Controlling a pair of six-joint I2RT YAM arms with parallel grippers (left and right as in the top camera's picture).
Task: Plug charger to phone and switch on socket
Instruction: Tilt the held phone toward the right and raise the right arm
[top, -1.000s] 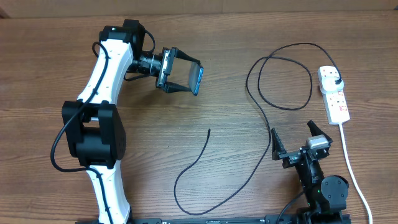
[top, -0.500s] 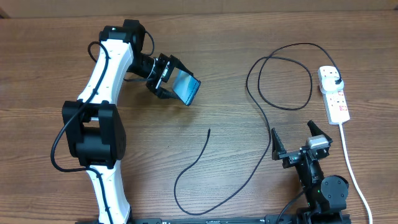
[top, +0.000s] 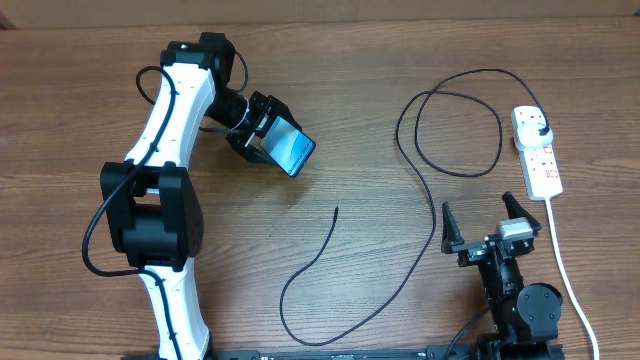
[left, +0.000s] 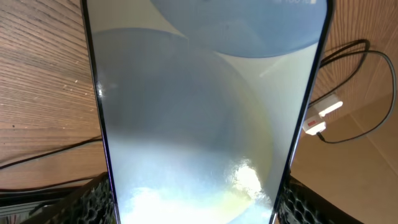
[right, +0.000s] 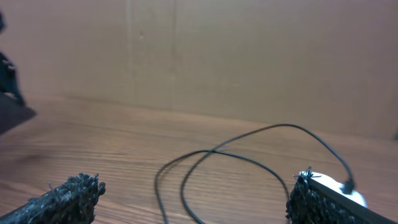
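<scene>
The step in hand looks to be the presenting of the phone (top: 295, 152): the left gripper (top: 268, 138) is clamped on its edges and holds it tilted above the table at about 10 o'clock, screen upward. The next move probably calls for the right gripper (top: 485, 226), at 5 o'clock with jaws wide apart and holding nothing, to take the connector tip (top: 336, 211) of the charger (top: 480, 71), which lies free toward its 9 o'clock. The socket (top: 541, 165), with the plug in it, waits at 2 o'clock.

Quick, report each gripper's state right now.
Left gripper: closed, holding the phone.
Right gripper: open, holding nothing.
</scene>
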